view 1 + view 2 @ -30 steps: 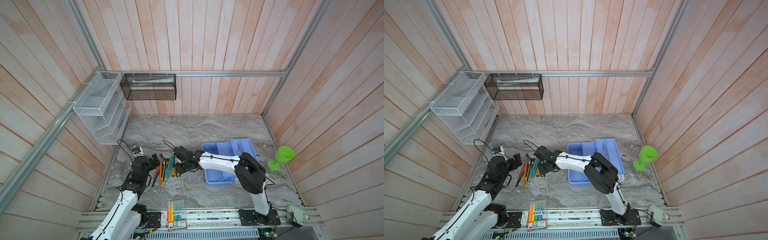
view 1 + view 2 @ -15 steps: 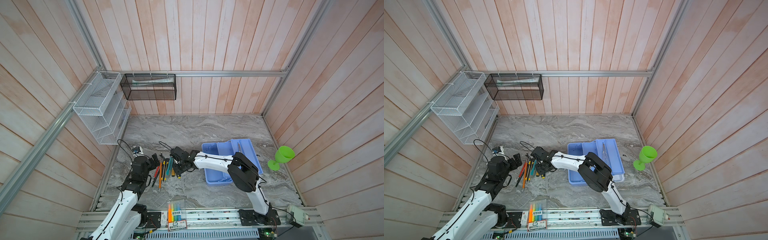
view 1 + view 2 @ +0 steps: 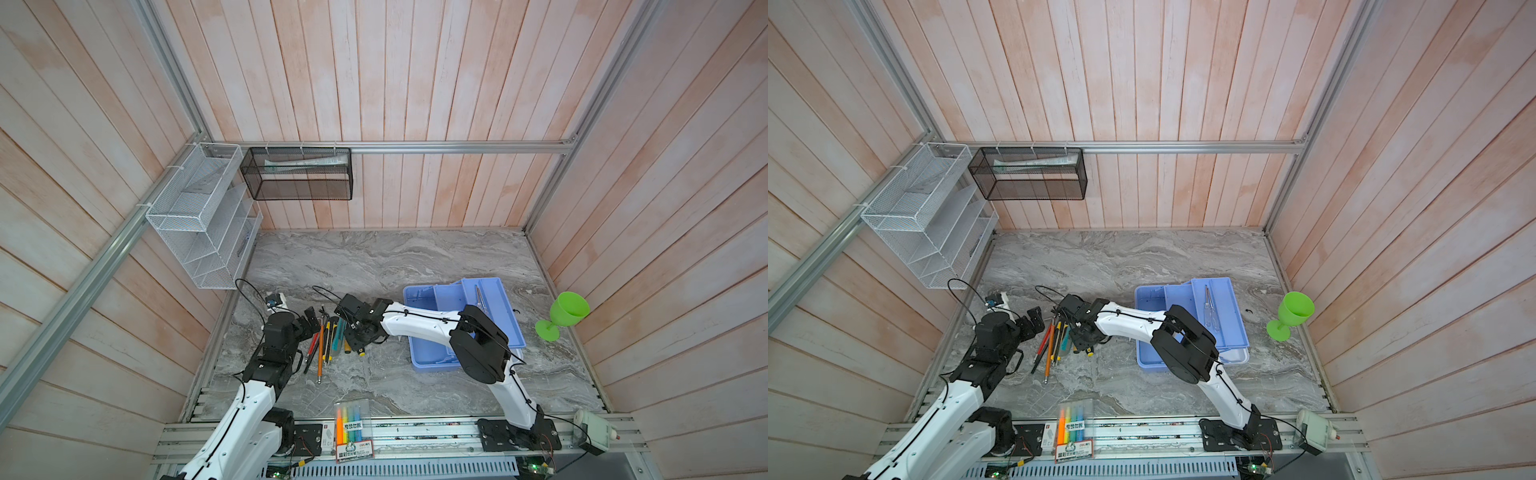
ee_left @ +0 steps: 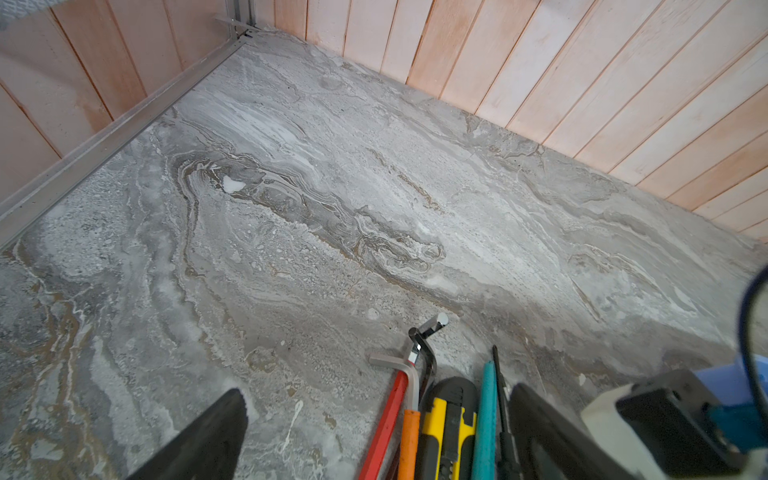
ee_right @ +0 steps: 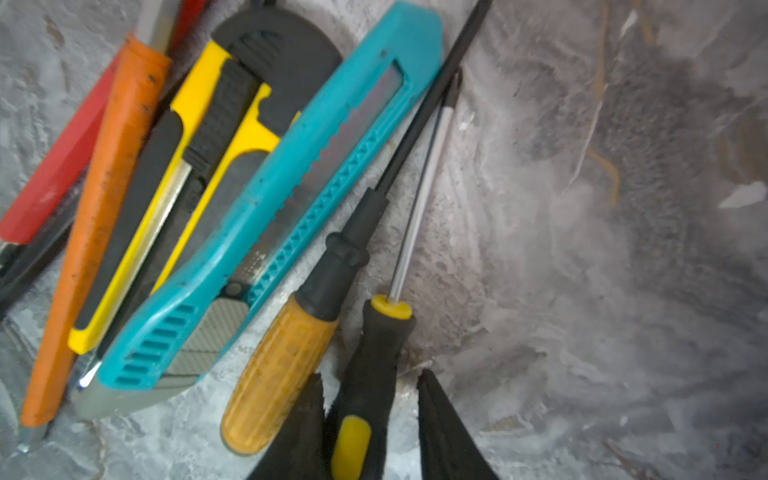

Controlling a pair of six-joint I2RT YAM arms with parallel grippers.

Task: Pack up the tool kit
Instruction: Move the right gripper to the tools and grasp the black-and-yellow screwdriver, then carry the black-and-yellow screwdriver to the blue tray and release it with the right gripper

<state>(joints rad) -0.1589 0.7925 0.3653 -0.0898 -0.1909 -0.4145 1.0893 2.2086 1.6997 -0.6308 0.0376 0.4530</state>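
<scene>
The right gripper (image 5: 370, 374) straddles the black-and-yellow screwdriver (image 5: 376, 340) by its handle, jaws partly apart (a gap shows on one side). The left gripper (image 4: 374, 392) is spread wide at the left edge of the tool pile (image 3: 321, 347); the blue case (image 3: 428, 359) sits to the right.

no legible text, pack label (image 3: 353, 446) unreadable

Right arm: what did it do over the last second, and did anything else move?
The right arm reached slightly farther left over the tool pile; the right claw now straddles the black-and-yellow screwdriver, unclamped. The left claw, wide open, the blue case and the green goblet stayed put.
</scene>
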